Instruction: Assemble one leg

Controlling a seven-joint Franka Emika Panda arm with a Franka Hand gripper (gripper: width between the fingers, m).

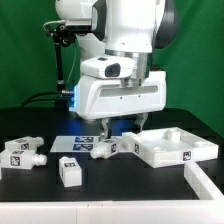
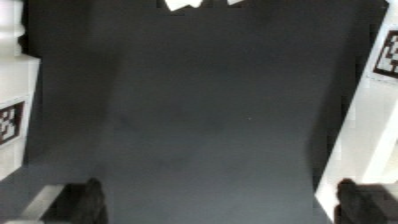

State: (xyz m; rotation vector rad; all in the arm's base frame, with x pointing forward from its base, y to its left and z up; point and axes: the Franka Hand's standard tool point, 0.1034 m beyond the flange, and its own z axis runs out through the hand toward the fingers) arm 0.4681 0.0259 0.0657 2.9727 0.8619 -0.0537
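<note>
Gripper point(image 1: 122, 127) status: spread wide, nothing held. The wrist view shows its dark fingertips point(image 2: 71, 200) far apart, with only bare black table point(image 2: 196, 120) in the gap. It hangs above the table, clear of every part.

Nearest target is a small white blocky plastic leg point(image 1: 101, 150) with black-and-white tag stickers. It lies on the table just below the claw, slightly toward the exterior view's left. The large flat white panel lies near it on the exterior view's right. Three spare legs point(image 1: 20, 153) point(image 1: 70, 170) sit further toward the exterior view's left. The thin white marker board point(image 1: 66, 143) lies flat on the table close to them.

In the wrist view a white tagged piece point(image 2: 15, 100) shows at one edge and another white piece point(image 2: 377, 80) at the opposite edge. I can't tell you which parts they are.

Risks, my read:
- Nothing is centred between the fingers. Come straight down and you close on air, or land a fingertip on a part.
- The near leg lies close to the white panel. A wide claw can clip the leg and shove it toward the panel.
- An off-centre pinch on a leg's blocky body may let it twist or slip out.
</note>
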